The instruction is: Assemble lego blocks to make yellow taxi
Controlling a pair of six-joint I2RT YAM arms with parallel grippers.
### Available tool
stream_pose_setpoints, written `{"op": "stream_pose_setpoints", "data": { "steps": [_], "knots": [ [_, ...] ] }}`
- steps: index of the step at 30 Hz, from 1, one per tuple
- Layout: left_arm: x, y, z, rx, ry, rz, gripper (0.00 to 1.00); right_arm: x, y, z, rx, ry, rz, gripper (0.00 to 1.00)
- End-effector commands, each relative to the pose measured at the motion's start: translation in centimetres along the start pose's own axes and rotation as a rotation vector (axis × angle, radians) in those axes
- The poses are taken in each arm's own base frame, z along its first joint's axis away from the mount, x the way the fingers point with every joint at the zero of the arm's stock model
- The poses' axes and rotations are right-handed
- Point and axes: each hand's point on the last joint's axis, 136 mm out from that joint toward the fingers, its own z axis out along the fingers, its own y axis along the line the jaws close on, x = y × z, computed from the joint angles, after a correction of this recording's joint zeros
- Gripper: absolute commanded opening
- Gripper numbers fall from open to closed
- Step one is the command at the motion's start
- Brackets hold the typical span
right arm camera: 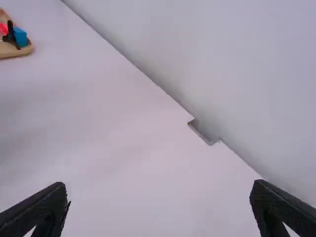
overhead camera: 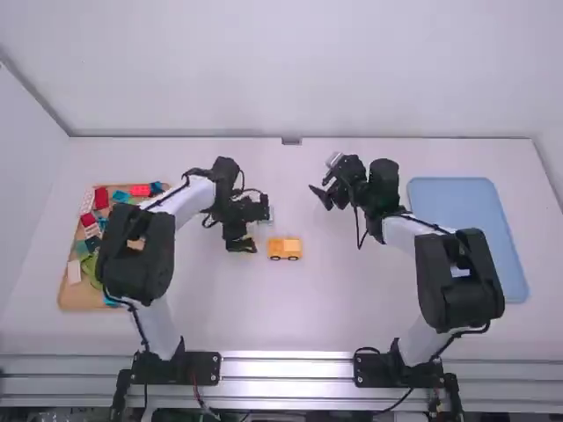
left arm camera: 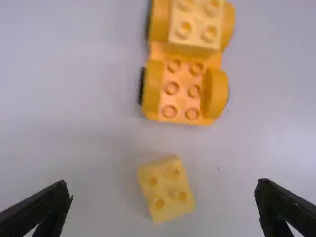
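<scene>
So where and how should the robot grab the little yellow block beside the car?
Probably by two opposite sides, straight down from above: the yellow block sits studs up, apart from the car. The open left gripper might turn slightly first, since the block lies askew to its fingers.

Stands upright on black wheels on the worktop (overhead camera: 325,308) as an orange-yellow car base (left arm camera: 182,96), with rounded wheel arches and two rows of bare studs at one end. Carries a paler yellow top block (left arm camera: 195,24) at the other end, studs up. Lies apart, near the bare-studded end, as a loose yellow block (left arm camera: 167,191), four studs up, turned askew to the base.
</scene>
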Motion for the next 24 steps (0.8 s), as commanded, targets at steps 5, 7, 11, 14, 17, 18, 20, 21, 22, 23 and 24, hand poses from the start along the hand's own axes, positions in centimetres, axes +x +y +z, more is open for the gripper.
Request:
{"op": "stream_pose_setpoints", "data": {
  "steps": [5, 7, 11, 14, 17, 18, 20, 21, 22, 23, 24],
  "knots": [
    [0.1, 4.2, -1.4, -0.165, -0.074, -0.324, 0.99, 0.5, -0.1, -0.2, 0.006, 0.011, 0.010, 0.98],
    [-0.3, 4.9, -1.4, -0.194, -0.090, -0.435, 0.99, 0.4, -0.5, -0.3, 0.016, 0.007, 0.007, 0.98],
    [0.7, 6.2, -1.7, -0.275, -0.047, -0.526, 0.99, 0.5, -0.6, -0.4, 0.019, 0.008, 0.009, 0.98],
    [0.1, 5.9, -1.6, -0.236, -0.107, -0.469, 0.99, 0.5, -0.7, -0.4, 0.020, 0.008, 0.010, 0.98],
    [-1.7, 3.5, -1.0, -0.104, -0.250, -0.257, 0.99, 0.5, -0.7, -0.4, 0.020, 0.008, 0.010, 0.98],
    [-2.1, 2.8, -1.0, -0.071, -0.301, -0.197, 0.99, 0.5, -0.7, -0.4, 0.020, 0.007, 0.008, 0.98],
    [-2.2, 2.1, -0.8, -0.049, -0.349, -0.153, 0.99, 0.3, -0.4, -0.3, 0.011, 0.001, 0.007, 0.98],
    [-1.9, 2.2, -0.5, -0.058, -0.382, -0.155, 0.99, 0.2, -0.2, -0.2, 0.007, 0.000, 0.004, 0.98],
    [-1.5, 2.5, -0.1, -0.078, -0.387, -0.177, 0.99, 0.2, 0.1, -0.1, 0.000, -0.001, 0.003, 0.98],
    [-1.3, 2.8, 0.1, -0.096, -0.387, -0.190, 0.99, 0.1, 0.2, 0.0, -0.004, 0.000, 0.003, 0.98],
    [-1.1, 3.0, 0.2, -0.107, -0.387, -0.203, 0.99, 0.1, 0.4, 0.0, -0.007, 0.000, 0.003, 0.98]
  ]
}}
